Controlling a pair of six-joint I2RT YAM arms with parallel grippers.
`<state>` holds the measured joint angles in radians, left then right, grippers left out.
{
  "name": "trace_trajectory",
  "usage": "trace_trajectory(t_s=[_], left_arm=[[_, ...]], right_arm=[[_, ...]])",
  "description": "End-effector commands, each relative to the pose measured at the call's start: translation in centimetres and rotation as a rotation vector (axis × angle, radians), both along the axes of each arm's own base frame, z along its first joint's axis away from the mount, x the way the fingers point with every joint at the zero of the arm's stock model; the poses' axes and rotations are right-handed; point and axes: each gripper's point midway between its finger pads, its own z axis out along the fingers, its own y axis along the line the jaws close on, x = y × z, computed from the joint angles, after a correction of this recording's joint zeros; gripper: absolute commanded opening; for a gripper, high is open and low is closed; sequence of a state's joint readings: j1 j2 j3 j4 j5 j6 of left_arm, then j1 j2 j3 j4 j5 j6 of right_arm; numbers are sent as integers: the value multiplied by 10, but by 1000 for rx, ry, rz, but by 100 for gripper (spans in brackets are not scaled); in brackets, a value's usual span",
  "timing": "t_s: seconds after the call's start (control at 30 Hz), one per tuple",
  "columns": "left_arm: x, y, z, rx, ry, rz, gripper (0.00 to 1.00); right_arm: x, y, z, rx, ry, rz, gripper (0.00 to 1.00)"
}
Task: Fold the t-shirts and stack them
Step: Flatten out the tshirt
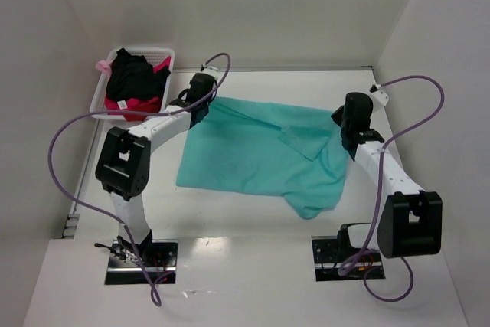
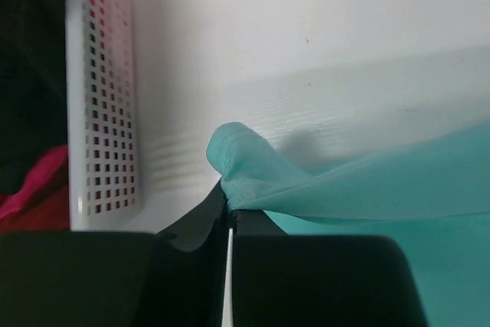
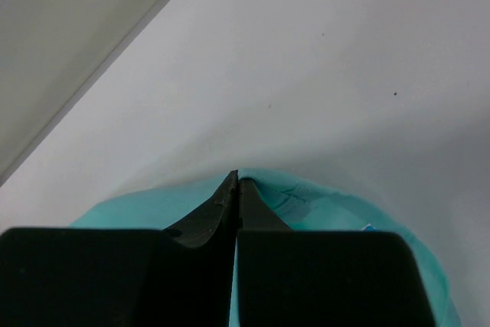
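Step looks like setting up the first fold of the teal t-shirt [image 1: 253, 151]. To do it well, hold both pinches level, tension the far edge, then carry it toward 6 o'clock, watching the bunched part at 5 o'clock (likely to drag).

Left gripper [image 2: 230, 208]: jaws fully closed, pinching the shirt's 10 o'clock corner. Right gripper [image 3: 236, 183]: closed too, nipping the 2 o'clock edge.

The shirt lies mid-table [image 1: 245, 223]. The black t-shirt [image 1: 134, 74] and pink-red t-shirt [image 1: 122, 103] sit in the basket [image 1: 97, 99] at 10 o'clock.
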<state>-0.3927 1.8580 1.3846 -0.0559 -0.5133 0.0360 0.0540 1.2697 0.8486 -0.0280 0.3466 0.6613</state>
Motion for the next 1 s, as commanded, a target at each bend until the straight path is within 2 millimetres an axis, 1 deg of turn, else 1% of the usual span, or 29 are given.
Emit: trace_trajectory(t_s=[0.0, 0.03, 0.07, 0.1, 0.13, 0.17, 0.2, 0.23, 0.27, 0.3, 0.33, 0.37, 0.4, 0.43, 0.47, 0.5, 0.53, 0.57, 0.6, 0.63, 0.67, 0.7, 0.73, 0.77, 0.93, 0.97], left_arm=[[37, -1, 29, -147, -131, 51, 0], [39, -4, 25, -150, -124, 43, 0], [45, 1, 22, -151, -128, 55, 0], [46, 7, 22, -150, -128, 65, 0], [48, 6, 16, -149, -126, 66, 0], [50, 11, 11, -145, -118, 75, 0], [52, 9, 7, -147, -110, 68, 0], [55, 14, 4, -147, -111, 78, 0], [59, 13, 1, -148, -115, 78, 0], [59, 11, 1, -153, -113, 70, 0], [61, 11, -4, -152, -112, 70, 0], [63, 10, -7, -152, -112, 70, 0], [65, 9, -2, -156, -123, 70, 0], [65, 7, -8, -159, -110, 60, 0], [70, 6, -11, -160, -115, 60, 0], [73, 4, -9, -163, -122, 59, 0], [74, 4, -9, -171, -123, 63, 0], [75, 8, -15, -174, -111, 62, 0], [77, 7, -11, -186, -120, 66, 0], [77, 5, -17, -188, -110, 59, 0], [77, 5, -17, -188, -110, 59, 0], [75, 6, -21, -184, -100, 60, 0], [75, 6, -22, -184, -100, 60, 0], [73, 6, -26, -181, -90, 60, 0], [70, 7, -31, -177, -79, 61, 0], [70, 7, -31, -177, -79, 61, 0]], right_arm=[[34, -23, 25, 29, -132, -56, 0], [36, -25, 17, 33, -123, -53, 0], [39, -25, 11, 22, -110, -49, 0], [42, -27, 8, 10, -108, -56, 0], [48, -28, -3, -2, -84, -51, 0], [52, -29, -6, -22, -71, -42, 0], [58, -34, -5, -36, -73, -46, 0], [63, -33, -19, -45, -37, -31, 0], [64, -33, -25, -65, -22, -22, 0], [69, -30, -25, -65, -20, 0, 0], [75, -33, -21, -62, -46, 2, 0], [78, -31, -30, -66, -29, 16, 0], [84, -32, -24, -67, -43, 16, 0], [89, -32, -22, -67, -54, 15, 0], [93, -30, -31, -62, -36, 26, 0], [100, -30, -26, -63, -48, 25, 0], [105, -28, -28, -58, -46, 37, 0], [107, -29, -32, -57, -32, 37, 0], [110, -25, -45, -48, -4, 56, 0], [113, -24, -45, -52, -2, 68, 0], [114, -24, -44, -53, -11, 68, 0], [113, -22, -54, -47, 11, 78, 0], [114, -22, -52, -48, -2, 78, 0], [112, -22, -56, -47, 7, 78, 0], [110, -17, -60, -53, 37, 122, 1], [110, -15, -59, -49, 41, 130, 7]])
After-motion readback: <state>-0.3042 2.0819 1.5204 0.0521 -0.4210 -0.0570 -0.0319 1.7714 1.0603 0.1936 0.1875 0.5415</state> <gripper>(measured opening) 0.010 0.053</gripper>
